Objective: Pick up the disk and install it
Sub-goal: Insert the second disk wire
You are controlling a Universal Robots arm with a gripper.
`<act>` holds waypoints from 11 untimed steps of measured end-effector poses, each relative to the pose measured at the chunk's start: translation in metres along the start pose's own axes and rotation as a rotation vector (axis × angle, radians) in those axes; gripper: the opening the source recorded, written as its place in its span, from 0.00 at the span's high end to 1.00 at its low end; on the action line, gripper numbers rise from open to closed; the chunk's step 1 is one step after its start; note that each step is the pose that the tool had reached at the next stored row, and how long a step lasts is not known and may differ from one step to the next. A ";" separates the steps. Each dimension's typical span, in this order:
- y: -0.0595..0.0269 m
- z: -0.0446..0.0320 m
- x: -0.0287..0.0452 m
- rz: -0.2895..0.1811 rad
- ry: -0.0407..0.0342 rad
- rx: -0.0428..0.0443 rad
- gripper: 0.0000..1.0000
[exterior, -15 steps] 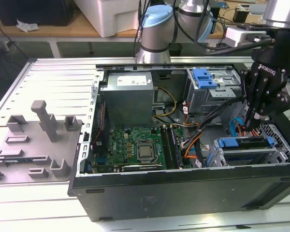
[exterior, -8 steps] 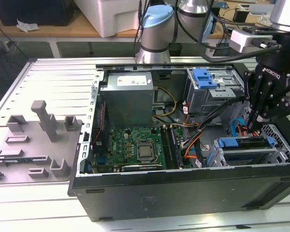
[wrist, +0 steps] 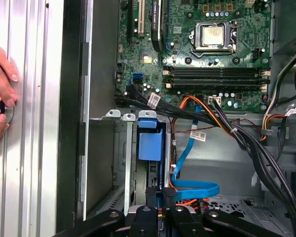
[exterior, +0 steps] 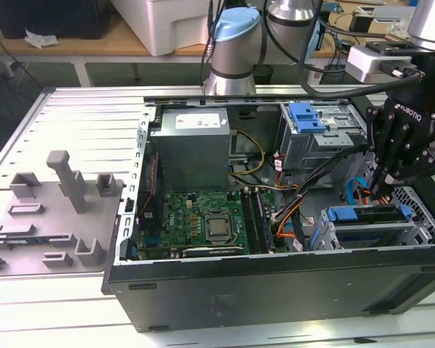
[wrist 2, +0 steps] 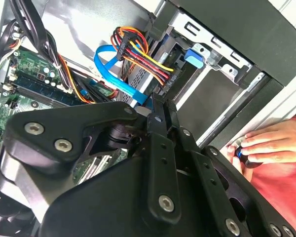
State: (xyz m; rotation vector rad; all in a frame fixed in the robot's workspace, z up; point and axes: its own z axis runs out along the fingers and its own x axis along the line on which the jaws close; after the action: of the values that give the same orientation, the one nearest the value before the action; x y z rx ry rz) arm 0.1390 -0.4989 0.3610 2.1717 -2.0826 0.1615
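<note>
The disk [exterior: 364, 226] stands on edge in the bay at the front corner of the open computer case [exterior: 275, 290], on the exterior view's right, with its blue bracket [exterior: 346, 213] on top. My black gripper [exterior: 383, 190] hangs just above the disk's far end, fingers together, nothing visible between them. In the first wrist view the gripper [wrist: 160, 192] points at the slot just past the blue bracket [wrist: 150, 143]. In the second wrist view the gripper [wrist 2: 155, 103] ends beside the disk's grey face [wrist 2: 138, 74], where coloured cables are plugged in.
A blue data cable [wrist: 197, 190] and cable bundles [wrist: 237, 133] run close to the fingers. The power supply [exterior: 192, 148] and a cage with a blue latch [exterior: 312, 119] sit at the case's back. A person's hand [wrist: 0, 94] rests outside the case wall. A grey fixture [exterior: 58, 210] lies left.
</note>
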 end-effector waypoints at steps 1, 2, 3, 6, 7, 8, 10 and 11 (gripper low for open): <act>0.0000 0.0000 0.0002 0.000 0.0000 0.0000 0.84; 0.0000 0.0001 0.0008 0.000 0.0000 0.0000 0.84; 0.0000 0.0003 0.0013 0.000 -0.0001 0.0000 0.84; 0.0002 0.0007 0.0043 0.000 -0.0001 0.0000 0.84; 0.0002 0.0008 0.0048 0.000 -0.0001 0.0000 0.84; 0.0002 0.0010 0.0055 0.000 -0.0002 0.0000 0.84; 0.0002 0.0012 0.0064 0.000 -0.0007 0.0001 0.84; 0.0003 0.0014 0.0066 0.000 -0.0009 0.0001 0.84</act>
State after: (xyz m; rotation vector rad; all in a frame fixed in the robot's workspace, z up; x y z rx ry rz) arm 0.1390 -0.5056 0.3607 2.1723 -2.0830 0.1606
